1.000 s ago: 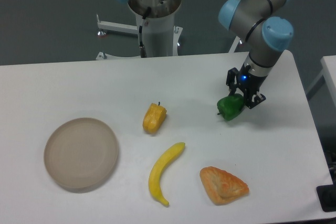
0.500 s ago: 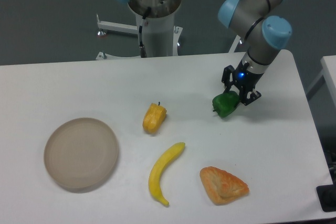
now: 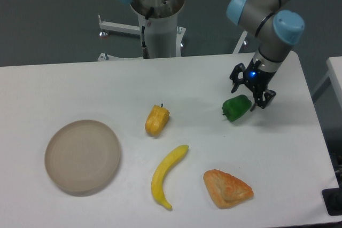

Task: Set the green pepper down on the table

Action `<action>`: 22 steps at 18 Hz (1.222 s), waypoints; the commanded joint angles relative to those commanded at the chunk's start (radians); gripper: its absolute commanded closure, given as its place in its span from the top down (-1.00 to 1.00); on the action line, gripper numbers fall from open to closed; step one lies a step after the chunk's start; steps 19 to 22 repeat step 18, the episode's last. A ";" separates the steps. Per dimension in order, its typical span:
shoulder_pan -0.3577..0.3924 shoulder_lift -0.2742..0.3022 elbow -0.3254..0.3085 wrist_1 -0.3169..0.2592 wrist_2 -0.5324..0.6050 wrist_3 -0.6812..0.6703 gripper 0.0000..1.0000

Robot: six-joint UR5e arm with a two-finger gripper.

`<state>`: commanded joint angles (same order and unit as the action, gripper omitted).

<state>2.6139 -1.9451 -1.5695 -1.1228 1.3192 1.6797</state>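
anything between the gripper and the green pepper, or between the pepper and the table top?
Nothing visible. The small glossy green toy pepper appears to lie on the flat white table, in open space. The black two-finger gripper stands just to its right with jaws spread, apparently no longer gripping it. The yellow-orange toy pepper sits well off to the left.

Bare white table point(image 3: 69, 86) lay open along the back left, green pepper point(image 3: 236, 108) sat just beside the gripper point(image 3: 252, 90), yellow pepper point(image 3: 156, 120), banana point(image 3: 166, 175) and pastry point(image 3: 226, 188) crowded the front middle, plate point(image 3: 82, 156) blocked front left.
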 joint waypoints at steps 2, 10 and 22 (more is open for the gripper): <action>-0.003 -0.009 0.049 -0.017 0.011 -0.002 1.00; -0.034 -0.101 0.268 -0.014 0.100 -0.002 1.00; -0.097 -0.201 0.428 -0.009 0.169 -0.003 1.00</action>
